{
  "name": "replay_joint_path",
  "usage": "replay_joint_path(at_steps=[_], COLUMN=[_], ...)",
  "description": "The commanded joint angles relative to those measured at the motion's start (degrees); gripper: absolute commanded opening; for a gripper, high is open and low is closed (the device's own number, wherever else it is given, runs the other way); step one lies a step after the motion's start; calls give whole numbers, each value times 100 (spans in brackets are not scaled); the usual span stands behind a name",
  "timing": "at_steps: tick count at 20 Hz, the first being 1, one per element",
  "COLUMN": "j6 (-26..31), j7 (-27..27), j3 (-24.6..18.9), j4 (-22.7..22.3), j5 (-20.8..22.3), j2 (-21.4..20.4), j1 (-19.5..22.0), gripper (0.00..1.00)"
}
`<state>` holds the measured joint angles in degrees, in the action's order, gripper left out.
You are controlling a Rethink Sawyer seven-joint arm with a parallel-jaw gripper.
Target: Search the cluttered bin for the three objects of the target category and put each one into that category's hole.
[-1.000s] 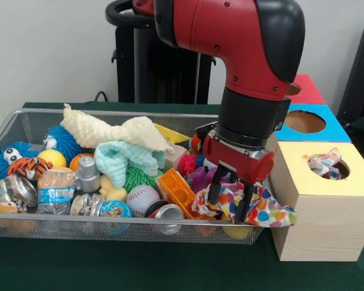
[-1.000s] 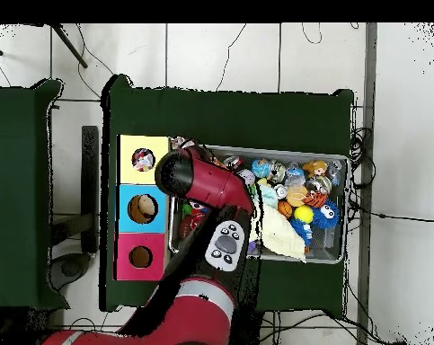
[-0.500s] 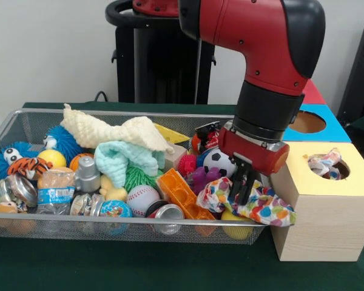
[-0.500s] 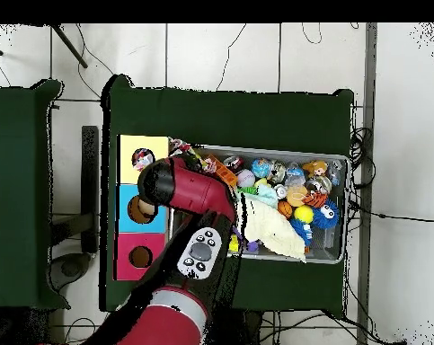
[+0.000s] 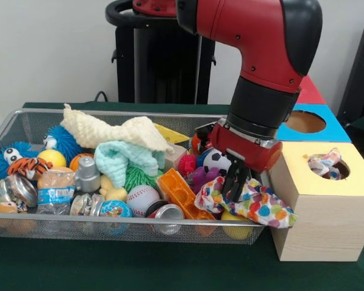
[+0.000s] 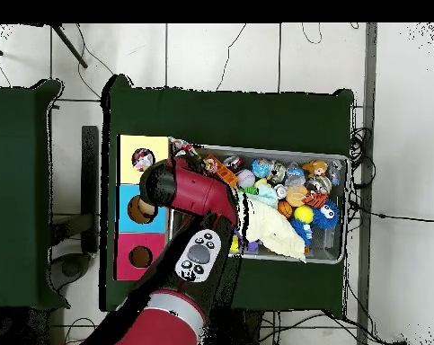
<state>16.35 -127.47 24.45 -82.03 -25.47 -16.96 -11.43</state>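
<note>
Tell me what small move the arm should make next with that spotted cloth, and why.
Probably lift straight up. The gripper is shut on the polka-dot cloth, but the cloth is draped over the bin's rim and against the yellow-topped box. That box's hole already holds a similar cloth and sits higher, so the cloth seems to need height before moving over it.

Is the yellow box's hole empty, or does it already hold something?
Not empty: a patterned cloth sits in the hole of the yellow box, partly sticking out.
</note>
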Motion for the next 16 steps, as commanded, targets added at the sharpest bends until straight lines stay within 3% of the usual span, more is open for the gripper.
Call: replay_joint_path(at_steps=[1,4,7,16], j6=[141,478,893,1564], j7=[-1072,-760,-567,-473], j3=[244,595,536,580], j4=[-101,-13,-47,3], j5=[-30,184,220,293], j2=[-244,-759,-1118,-1497], j1=[-21,-85,-41,-64], gripper=[0,0,0,0])
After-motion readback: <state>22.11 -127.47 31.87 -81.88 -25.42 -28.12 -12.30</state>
